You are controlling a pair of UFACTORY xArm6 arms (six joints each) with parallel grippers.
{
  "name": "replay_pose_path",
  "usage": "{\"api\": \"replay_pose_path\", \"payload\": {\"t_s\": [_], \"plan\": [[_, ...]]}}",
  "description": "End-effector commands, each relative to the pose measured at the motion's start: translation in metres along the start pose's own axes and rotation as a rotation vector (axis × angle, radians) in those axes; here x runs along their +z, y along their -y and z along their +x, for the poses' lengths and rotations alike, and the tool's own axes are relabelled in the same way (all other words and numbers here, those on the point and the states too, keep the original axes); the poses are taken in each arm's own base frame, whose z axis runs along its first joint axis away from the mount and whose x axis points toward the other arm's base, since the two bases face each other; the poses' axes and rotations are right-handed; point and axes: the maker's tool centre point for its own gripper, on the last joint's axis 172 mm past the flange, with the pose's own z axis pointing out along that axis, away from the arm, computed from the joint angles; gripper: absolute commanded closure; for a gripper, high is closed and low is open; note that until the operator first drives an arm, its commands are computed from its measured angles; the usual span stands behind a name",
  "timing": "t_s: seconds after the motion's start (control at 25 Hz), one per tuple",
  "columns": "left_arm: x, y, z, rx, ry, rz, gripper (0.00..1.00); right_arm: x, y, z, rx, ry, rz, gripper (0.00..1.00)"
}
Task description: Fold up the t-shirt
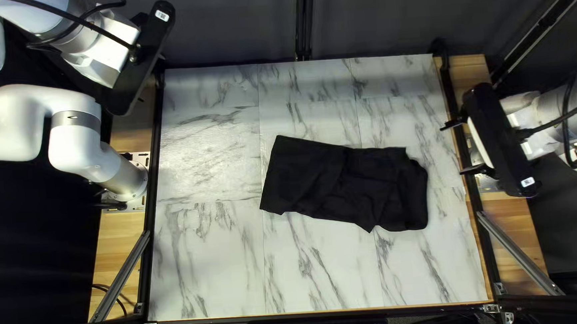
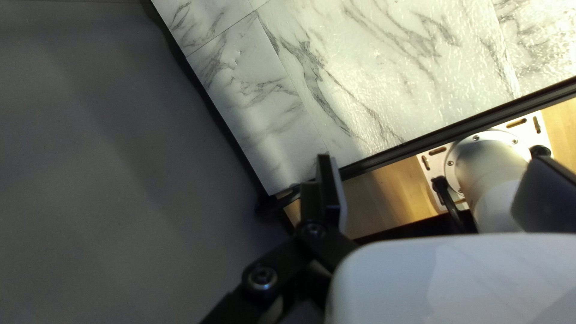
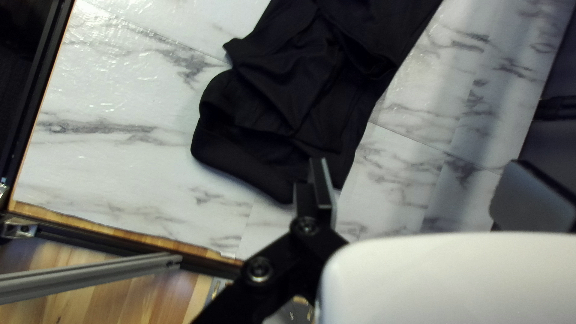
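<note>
With twelve at the far edge, your black T-shirt [image 1: 302, 174] lay just towards three o'clock from the tabletop's [image 1: 208, 273] middle, likely light and limp; its eight and ten o'clock corners seemed your cleanest holds. Bunched folds [image 1: 400, 192] obscured collar and sleeves. Your right gripper [image 1: 459, 147] gaped empty near three, your left gripper [image 2: 432, 162] likewise near ten.

The t-shirt [image 1: 316, 177] lies on the table [image 1: 208, 273], the curtain [image 1: 227, 25] behind.
</note>
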Motion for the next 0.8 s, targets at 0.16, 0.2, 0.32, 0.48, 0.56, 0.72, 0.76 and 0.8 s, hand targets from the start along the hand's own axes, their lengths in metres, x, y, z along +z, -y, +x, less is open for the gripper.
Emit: {"api": "replay_pose_path", "payload": {"t_s": [0.16,0.2,0.32,0.48,0.56,0.72,0.76,0.8], "plan": [[0.000,0.000,0.000,0.000,0.000,0.000,0.00,0.000,0.000,0.000,0.000,0.000,0.000,0.00],[0.000,0.000,0.000,0.000,0.000,0.000,0.00,0.000,0.000,0.000,0.000,0.000,0.000,0.00],[0.000,0.000,0.000,0.000,0.000,0.000,0.00,0.000,0.000,0.000,0.000,0.000,0.000,0.00],[0.000,0.000,0.000,0.000,0.000,0.000,0.00,0.000,0.000,0.000,0.000,0.000,0.000,0.00],[0.000,0.000,0.000,0.000,0.000,0.000,0.00,0.000,0.000,0.000,0.000,0.000,0.000,0.00],[0.000,0.000,0.000,0.000,0.000,0.000,0.00,0.000,0.000,0.000,0.000,0.000,0.000,0.00],[0.001,-0.002,0.000,-0.005,-0.008,-0.012,0.00,0.000,0.000,0.000,0.000,0.000,0.000,0.00],[0.011,-0.001,0.005,-0.004,-0.011,-0.021,0.00,0.000,0.000,0.000,0.000,0.000,0.000,0.00]]}}
